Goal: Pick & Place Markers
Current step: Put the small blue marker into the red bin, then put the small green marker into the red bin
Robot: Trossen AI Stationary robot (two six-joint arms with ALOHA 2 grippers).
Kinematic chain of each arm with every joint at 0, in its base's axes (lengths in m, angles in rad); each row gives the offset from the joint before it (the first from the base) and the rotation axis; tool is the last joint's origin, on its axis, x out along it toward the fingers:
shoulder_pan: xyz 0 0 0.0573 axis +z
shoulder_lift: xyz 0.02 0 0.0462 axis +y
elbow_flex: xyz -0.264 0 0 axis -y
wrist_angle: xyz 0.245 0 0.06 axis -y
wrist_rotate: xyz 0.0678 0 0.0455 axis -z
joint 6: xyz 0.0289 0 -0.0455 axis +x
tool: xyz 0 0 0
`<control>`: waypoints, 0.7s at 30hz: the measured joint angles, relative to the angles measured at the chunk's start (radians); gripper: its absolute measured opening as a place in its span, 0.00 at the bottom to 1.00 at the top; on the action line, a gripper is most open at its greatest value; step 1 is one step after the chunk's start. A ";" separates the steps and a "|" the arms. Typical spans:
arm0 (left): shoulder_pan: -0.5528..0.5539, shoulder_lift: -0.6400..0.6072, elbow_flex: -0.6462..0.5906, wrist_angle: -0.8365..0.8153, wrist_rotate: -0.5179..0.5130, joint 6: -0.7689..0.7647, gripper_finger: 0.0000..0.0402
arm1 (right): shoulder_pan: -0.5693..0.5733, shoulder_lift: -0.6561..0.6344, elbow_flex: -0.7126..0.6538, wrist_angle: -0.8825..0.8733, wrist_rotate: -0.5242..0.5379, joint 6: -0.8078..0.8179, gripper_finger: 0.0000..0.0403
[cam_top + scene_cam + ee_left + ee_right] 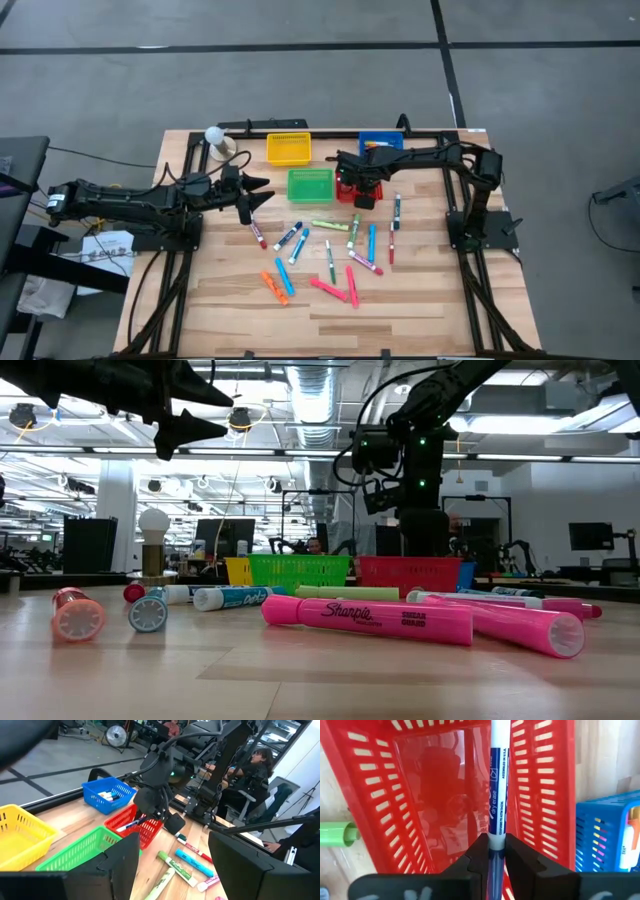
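My right gripper (492, 855) hangs over the red mesh basket (420, 795), shut on a white marker with a blue label (498, 780). The high view shows this gripper (362, 192) at the red basket (345, 190), right of the green basket (310, 184). Several markers (330, 255) in pink, blue, green, orange and red lie flat on the wood table. My left gripper (262, 192) waits open above the table, left of the green basket, and nothing is between its fingers (120, 865). My right gripper pinches one end of the marker's barrel (496, 842) between its two fingers. The fingers come from above, pointing steeply down, and the marker lies across them, roughly level. Its free end (122, 826) reaches into the red basket; whether it touches the basket I cannot tell.
A yellow basket (288, 148) and a blue basket (381, 145) holding markers stand at the far edge. A white bulb on a stand (215, 135) is at the far left corner. A person (260, 760) sits beyond the table.
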 joint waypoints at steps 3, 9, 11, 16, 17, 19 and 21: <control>0.000 0.000 0.000 0.002 0.000 0.000 0.59 | 0.000 0.000 0.000 -0.001 0.000 0.000 0.12; 0.000 0.000 0.000 0.002 0.000 0.000 0.59 | 0.000 0.000 0.000 0.000 0.000 0.001 0.15; 0.000 0.000 0.000 0.002 0.000 0.000 0.59 | 0.000 0.000 0.000 0.000 0.000 0.000 0.17; 0.000 0.000 0.000 0.003 0.000 0.000 0.59 | 0.000 0.000 0.000 0.000 0.003 0.002 0.22; 0.000 0.000 0.000 0.003 0.000 0.000 0.59 | 0.000 0.000 0.000 0.000 0.003 0.001 0.23; 0.000 0.000 0.000 0.003 0.000 0.000 0.59 | 0.000 0.000 0.000 0.000 0.004 0.002 0.24; 0.000 0.000 0.000 0.003 0.000 0.000 0.59 | 0.000 0.000 0.000 -0.003 0.004 0.002 0.24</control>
